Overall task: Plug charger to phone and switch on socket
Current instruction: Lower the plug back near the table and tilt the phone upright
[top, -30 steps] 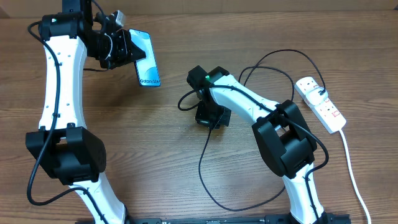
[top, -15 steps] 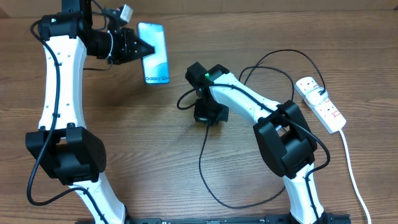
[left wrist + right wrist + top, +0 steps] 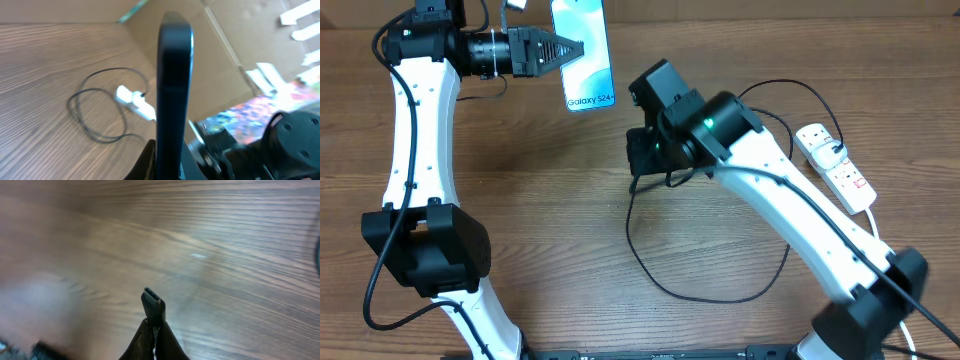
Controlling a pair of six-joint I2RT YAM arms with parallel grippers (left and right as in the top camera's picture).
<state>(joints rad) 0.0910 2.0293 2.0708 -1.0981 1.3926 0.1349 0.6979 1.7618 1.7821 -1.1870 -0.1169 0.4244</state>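
The left end effector [image 3: 558, 50] is clamped on the phone [image 3: 584, 52], holding it off the bench [image 3: 540, 230] with the lit pale-blue screen and its "Galaxy" lettering facing up. In the left wrist view the phone stands edge-on, a slim black-rimmed slab rising from between the fingers. It looks rigid, smooth and likely slippery, and glass is fragile, so the long edges are the safest place to hold it.

The right end effector [image 3: 153, 326] is closed on the charger [image 3: 665, 270] just behind its small flat connector tip, which juts forward beyond the fingers. The thin black cable trails below it in a slack loop; it should be light and limp, so only the stiff tip can be steered.

The socket [image 3: 836, 166], a white power strip with red switches, lies well off to that end effector's far side.
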